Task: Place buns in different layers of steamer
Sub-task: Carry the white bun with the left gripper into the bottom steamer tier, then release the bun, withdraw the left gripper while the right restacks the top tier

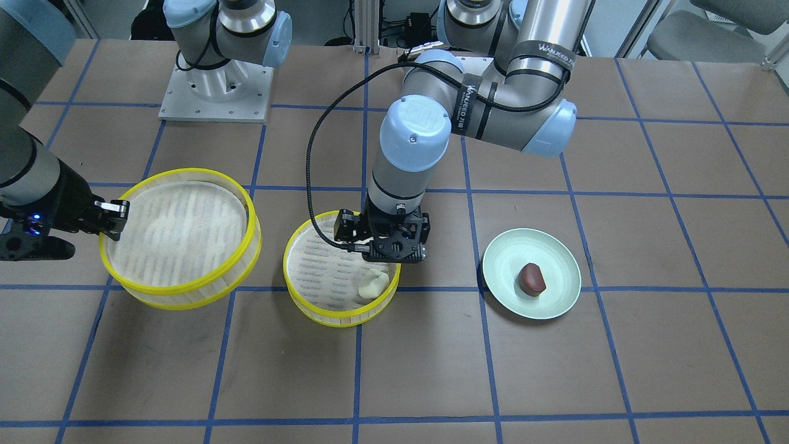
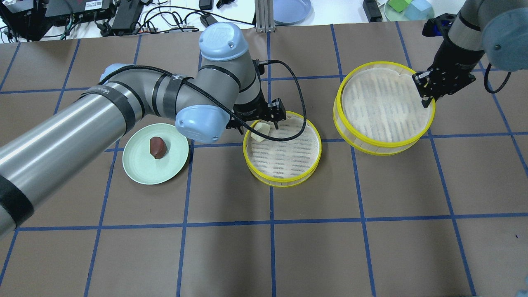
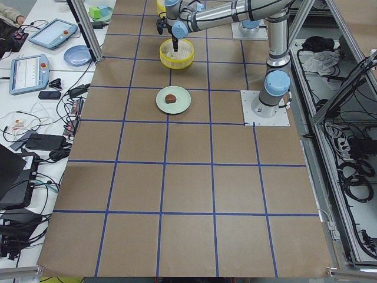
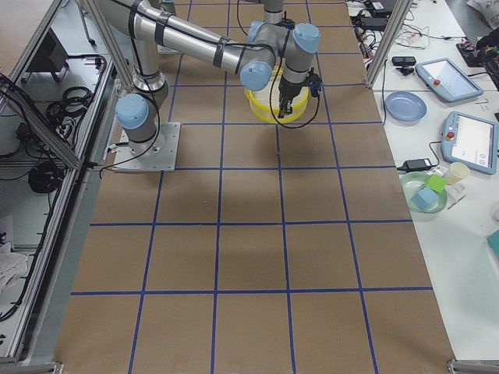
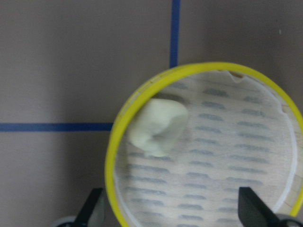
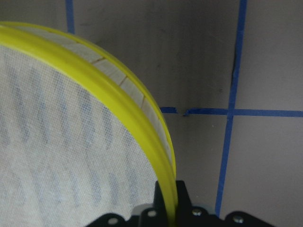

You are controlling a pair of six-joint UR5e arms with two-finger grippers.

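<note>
Left gripper (image 5: 173, 215): spread wide, empty, above centre tray (image 2: 284, 183).
White bun (image 2: 260, 131): in centre tray, far-left edge.
Right gripper (image 2: 425, 97): clamped on right tray (image 2: 383, 142) rim.
Brown bun (image 2: 157, 147): on green plate (image 2: 140, 169), left.

Two same-sized round steamer trays: glossy yellow plastic rims, pale wood-like slatted walls, whitish woven cloth mesh over floors. Cream-white oval bun (image 1: 373, 284): smooth, matt, dough-like. Dark reddish-brown oval bun (image 1: 531, 278): smooth, slight sheen. Pale green round plate (image 1: 555, 259): smooth, faintly glossy. Brown table covering (image 1: 555, 370): matt, paper-like, crossed by blue tape lines (image 1: 487, 345). Left arm (image 1: 548, 24): brushed silver metal tubes, glossy pale blue plastic joint caps. Left gripper (image 5: 173, 210) and right gripper (image 1: 114, 221): matt black plastic.
</note>
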